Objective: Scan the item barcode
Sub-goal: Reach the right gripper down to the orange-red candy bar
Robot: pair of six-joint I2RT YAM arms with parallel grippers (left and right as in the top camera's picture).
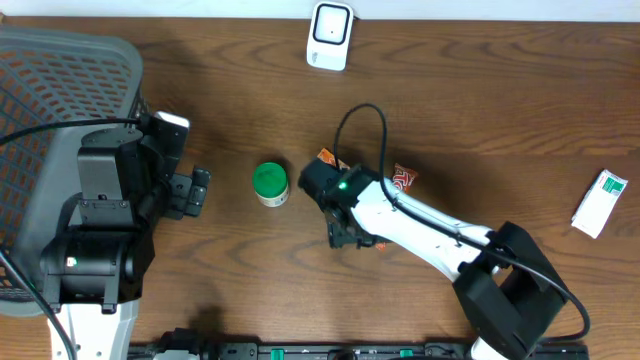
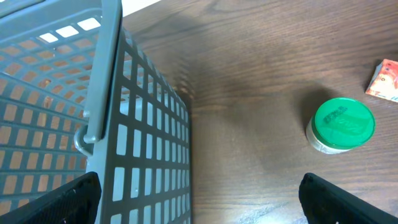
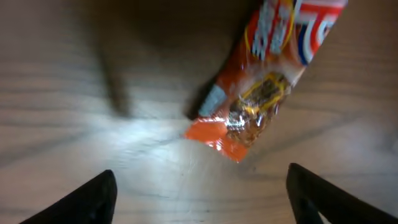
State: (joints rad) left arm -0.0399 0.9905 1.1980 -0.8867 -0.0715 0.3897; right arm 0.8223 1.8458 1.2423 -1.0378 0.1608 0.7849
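Right gripper (image 3: 202, 202) hangs wide-fingered over the orange snack packet (image 3: 261, 81), which lies ungripped on the table (image 1: 500, 90), well apart from the white scanner (image 1: 330, 36); left gripper (image 2: 199, 202) even wider beside the basket (image 2: 143, 155), so I judge pick-up and scan both remain.

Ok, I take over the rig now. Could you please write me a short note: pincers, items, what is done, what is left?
Left pincer: open, empty, beside the basket.
Right pincer: open, above the snack packet, not touching it.
The packet lies on the table; the white device, likely the scanner, stands at the far edge.
Done: nothing picked up yet.
Left: grasp the packet, show its barcode to the scanner.
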